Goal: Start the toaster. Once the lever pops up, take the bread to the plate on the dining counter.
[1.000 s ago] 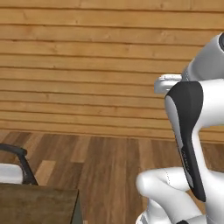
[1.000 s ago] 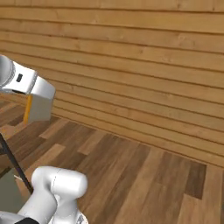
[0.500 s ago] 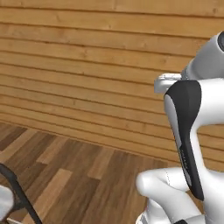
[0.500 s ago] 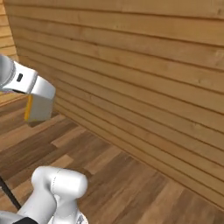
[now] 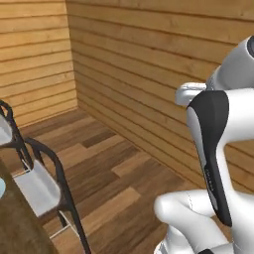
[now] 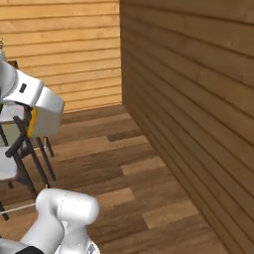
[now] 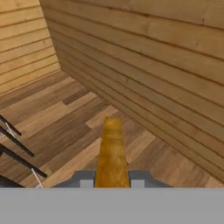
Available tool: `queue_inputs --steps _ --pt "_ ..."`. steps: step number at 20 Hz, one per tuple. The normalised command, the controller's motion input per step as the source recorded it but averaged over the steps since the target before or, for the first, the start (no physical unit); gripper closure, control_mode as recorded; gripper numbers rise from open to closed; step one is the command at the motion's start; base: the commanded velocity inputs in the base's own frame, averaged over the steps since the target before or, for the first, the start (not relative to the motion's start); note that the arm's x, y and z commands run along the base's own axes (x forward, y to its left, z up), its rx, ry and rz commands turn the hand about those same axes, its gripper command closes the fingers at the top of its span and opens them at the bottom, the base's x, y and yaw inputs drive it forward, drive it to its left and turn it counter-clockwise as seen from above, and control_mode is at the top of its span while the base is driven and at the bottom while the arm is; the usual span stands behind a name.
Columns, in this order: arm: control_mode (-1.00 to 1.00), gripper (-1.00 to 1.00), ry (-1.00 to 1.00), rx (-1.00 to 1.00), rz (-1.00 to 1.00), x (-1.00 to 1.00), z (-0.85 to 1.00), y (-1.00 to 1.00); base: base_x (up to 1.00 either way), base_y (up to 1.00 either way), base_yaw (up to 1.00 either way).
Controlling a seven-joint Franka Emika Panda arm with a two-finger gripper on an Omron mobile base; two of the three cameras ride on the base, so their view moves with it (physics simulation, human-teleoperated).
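- The thin golden-brown slice of bread [image 7: 112, 151] sits edge-on, pinched in the two-finger gripper [image 7: 112, 183], above the wood-plank floor [image 7: 57, 131].
- Beside the bread, black-framed chairs [image 5: 42, 183] stand near the dark brown dining counter [image 5: 17, 225].

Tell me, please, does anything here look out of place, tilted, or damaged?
Nothing stands out. The bread sits straight and edge-on in the shut gripper, carried above the wooden floor. The dark-framed chairs stand upright beside the dining counter.

Even flat light, soft low-res render
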Motion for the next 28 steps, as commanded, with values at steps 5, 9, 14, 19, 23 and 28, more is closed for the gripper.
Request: queue_inputs --steps 5,9,14,19,23,28 --pt "1.00 1.00 0.00 0.00 0.00 0.00 0.00 0.00 0.73 -0.27 0.72" --pt "1.00 1.00 0.00 0.00 0.00 0.00 0.00 0.00 0.65 -0.52 0.60" --pt "1.00 1.00 0.00 0.00 0.00 0.00 0.00 0.00 0.52 -0.63 0.56" --pt "1.00 1.00 0.00 0.00 0.00 0.00 0.00 0.00 0.39 -0.57 0.60" --pt "1.00 1.00 0.00 0.00 0.00 0.00 0.00 0.00 0.24 -0.44 0.68" --pt "1.00 1.00 0.00 0.00 0.00 0.00 0.00 0.00 0.18 -0.39 0.71"
